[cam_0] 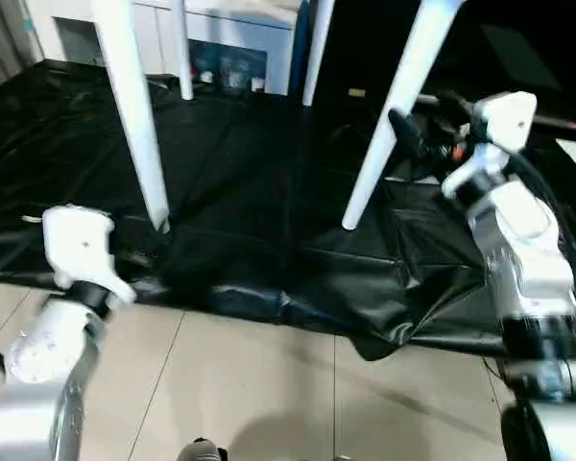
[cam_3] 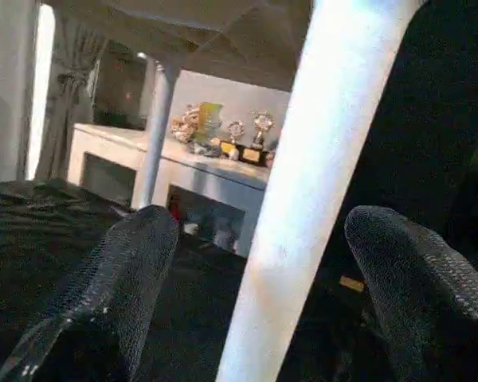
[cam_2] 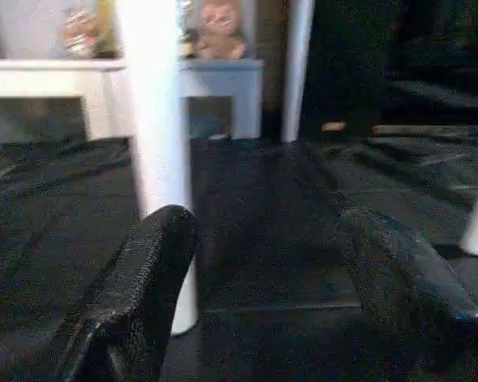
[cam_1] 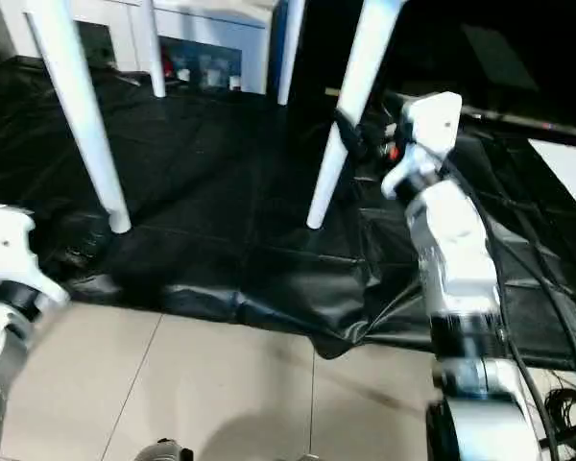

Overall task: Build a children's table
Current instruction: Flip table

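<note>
1. Head view: children's table (cam_0: 134, 106) stands upright on black cloth (cam_0: 259, 240); a knock tips it.
2. R gripper (cam_3: 255, 263) open, straddling near leg (cam_3: 319, 175) w/o gripping: could shove it.
3. L gripper (cam_2: 263, 270) open, empty, beside table's other near leg (cam_2: 155, 159).

Your children's table (cam_0: 139, 115) stands on its four legs on the draped work table (cam_0: 240, 240), filling the upper frame. Your left gripper (cam_2: 255, 302) sits lower left before the near-left leg (cam_0: 134, 115). Your right gripper (cam_3: 255, 286) at upper right straddles the near-right leg (cam_0: 394, 106), with a shelf (cam_3: 175, 163) behind.
</note>
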